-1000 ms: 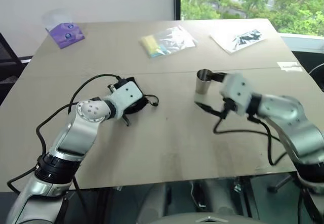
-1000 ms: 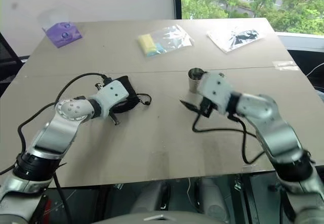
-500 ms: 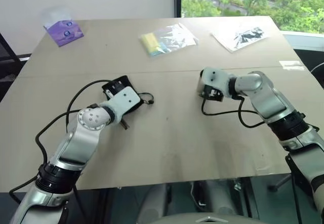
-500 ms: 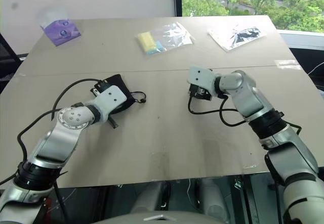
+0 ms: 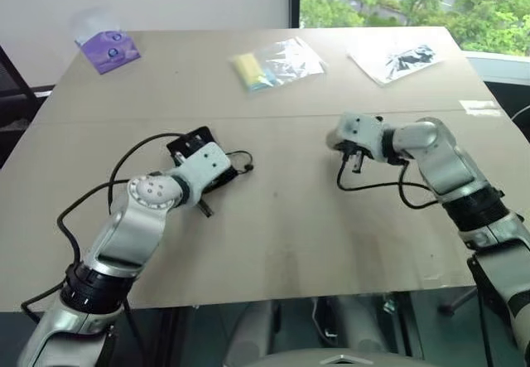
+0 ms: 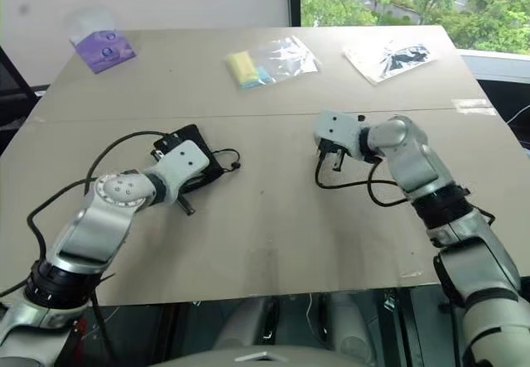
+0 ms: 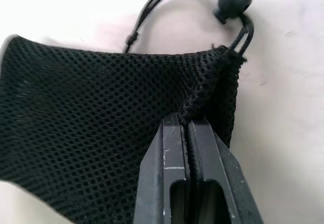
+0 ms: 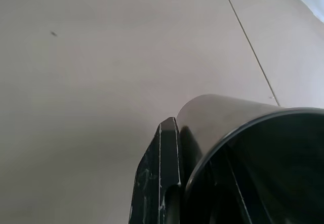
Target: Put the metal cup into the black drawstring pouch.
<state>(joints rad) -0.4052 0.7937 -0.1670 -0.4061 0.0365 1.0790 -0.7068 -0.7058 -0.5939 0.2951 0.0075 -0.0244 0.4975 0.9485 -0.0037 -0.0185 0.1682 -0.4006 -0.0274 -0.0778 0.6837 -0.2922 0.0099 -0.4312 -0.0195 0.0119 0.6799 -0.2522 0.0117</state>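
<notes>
The right gripper [image 8: 174,183] has just snapped shut on the wall of the metal cup [image 8: 238,148], 1 finger inside, 1 outside. The left gripper [image 7: 188,133] pinches the mouth of the black drawstring pouch [image 7: 101,113] on the table [image 5: 290,234]. I think the cup can go over to the pouch next.

Bright, even daylight; soft shadows

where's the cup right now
In the right gripper, which is shut on the cup just above the table, right of centre, well apart from the pouch.
</notes>
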